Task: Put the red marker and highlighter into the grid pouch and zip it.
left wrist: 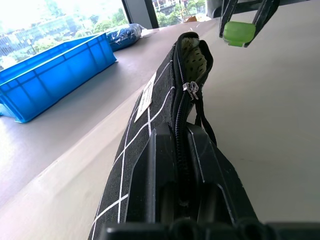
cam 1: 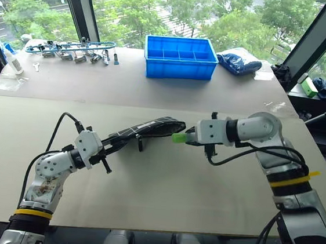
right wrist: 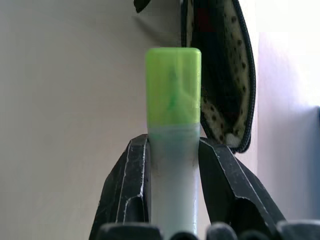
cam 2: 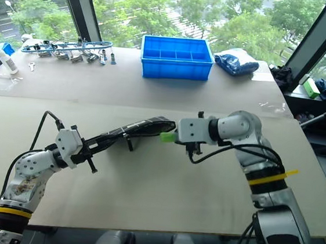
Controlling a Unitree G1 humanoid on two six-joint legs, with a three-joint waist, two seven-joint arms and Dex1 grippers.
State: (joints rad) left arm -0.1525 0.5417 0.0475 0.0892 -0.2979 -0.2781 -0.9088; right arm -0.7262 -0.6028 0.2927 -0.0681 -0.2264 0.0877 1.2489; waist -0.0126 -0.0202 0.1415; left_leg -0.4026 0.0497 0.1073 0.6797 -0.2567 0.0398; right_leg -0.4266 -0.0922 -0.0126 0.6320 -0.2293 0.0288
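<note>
My left gripper [cam 1: 113,145] is shut on one end of the grid pouch [cam 1: 150,128], holding it raised off the table on its long edge. The zipper is partly undone and the spotted lining shows at the open mouth [left wrist: 192,50]. My right gripper [cam 1: 189,138] is shut on the highlighter [right wrist: 172,90], a pale body with a green cap. The cap [cam 1: 179,137] points at the pouch mouth and hangs just beside it, outside. A dim red patch [right wrist: 202,19] shows inside the mouth; I cannot tell whether it is the red marker.
A blue divided bin [cam 1: 180,57] stands at the back centre with a blue bag [cam 1: 239,61] to its right. Metal tools [cam 1: 77,52] and a white bottle [cam 1: 13,59] lie at the back left. Bare tabletop [cam 1: 162,186] lies beneath the arms.
</note>
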